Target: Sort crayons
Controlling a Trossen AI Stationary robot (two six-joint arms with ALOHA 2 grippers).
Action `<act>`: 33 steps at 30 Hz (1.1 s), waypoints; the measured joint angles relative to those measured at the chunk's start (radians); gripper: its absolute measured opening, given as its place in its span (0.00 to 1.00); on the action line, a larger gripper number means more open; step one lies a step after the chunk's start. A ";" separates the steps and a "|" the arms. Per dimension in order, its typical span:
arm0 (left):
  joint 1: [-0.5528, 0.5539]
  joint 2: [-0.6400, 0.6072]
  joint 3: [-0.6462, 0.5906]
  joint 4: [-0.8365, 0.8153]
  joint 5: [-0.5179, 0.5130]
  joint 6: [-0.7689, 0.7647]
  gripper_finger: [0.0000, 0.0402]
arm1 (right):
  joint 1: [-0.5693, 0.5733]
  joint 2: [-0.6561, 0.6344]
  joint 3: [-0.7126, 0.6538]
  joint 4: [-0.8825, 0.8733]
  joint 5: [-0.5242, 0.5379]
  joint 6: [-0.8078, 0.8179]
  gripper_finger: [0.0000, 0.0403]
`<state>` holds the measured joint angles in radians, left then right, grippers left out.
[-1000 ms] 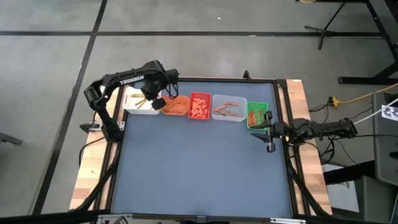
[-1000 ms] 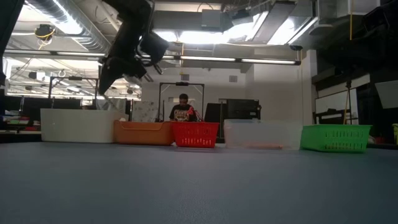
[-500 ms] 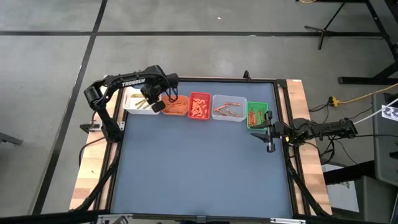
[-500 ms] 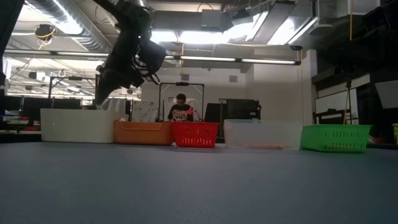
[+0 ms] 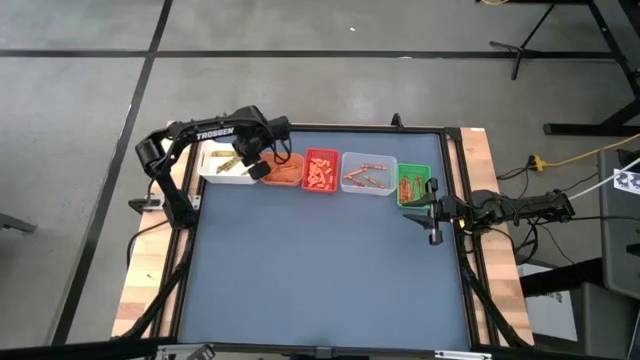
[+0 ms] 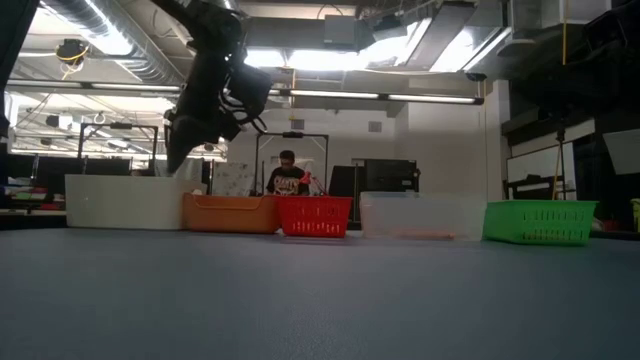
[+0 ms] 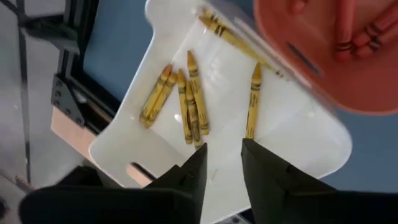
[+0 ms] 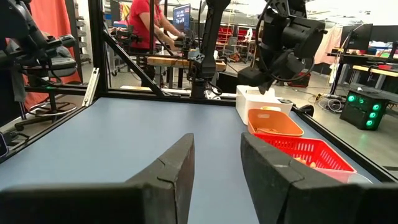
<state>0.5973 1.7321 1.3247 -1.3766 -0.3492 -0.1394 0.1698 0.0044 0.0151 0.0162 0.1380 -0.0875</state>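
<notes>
Hovering over the white bin (image 5: pixel 222 166)
Left gripper (image 7: pixel 222 163), fingers apart and empty, should lift clear of the yellow crayons (image 7: pixel 186 102); right gripper (image 8: pixel 216 167) waits, fingers apart.

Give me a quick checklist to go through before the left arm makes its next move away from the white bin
1. Left end effector open and empty: ok, nothing sits between its fingers.
2. Yellow crayons lying inside the white bin: ok.
3. Left end effector above the white bin's rim, not inside it: ok in the low view.
4. Orange bin next to the white bin, close to the arm's path: ok, apart from the end effector.
5. Right end effector parked by the green bin, open: ok.
6. Any crayon left loose on the table: none seen, ok.
</notes>
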 joint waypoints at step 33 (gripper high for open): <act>-0.254 -0.376 -0.027 0.558 0.319 0.171 0.00 | 0.000 0.000 0.000 0.000 0.000 0.000 0.33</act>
<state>0.3428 1.3566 1.2981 -0.8189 -0.0301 0.0315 0.1697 0.0040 0.0151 0.0162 0.1379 -0.0875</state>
